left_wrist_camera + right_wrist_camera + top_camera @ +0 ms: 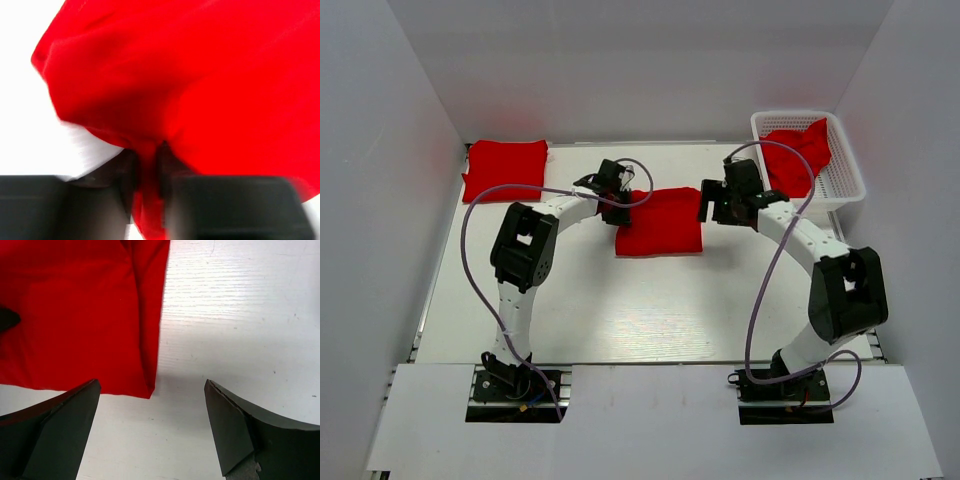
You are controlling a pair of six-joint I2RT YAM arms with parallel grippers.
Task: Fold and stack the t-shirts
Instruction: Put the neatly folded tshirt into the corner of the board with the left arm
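Note:
A folded red t-shirt lies mid-table between the arms. My left gripper is at its left edge, shut on a pinch of its cloth; in the left wrist view the red cloth runs down between the fingers. My right gripper is open and empty just right of the shirt; the right wrist view shows the shirt's corner over the table between the open fingers. A folded red t-shirt lies at the back left. Another red t-shirt is crumpled in the basket.
The white mesh basket stands at the back right corner. White walls enclose the table on three sides. Purple cables loop from each arm over the table.

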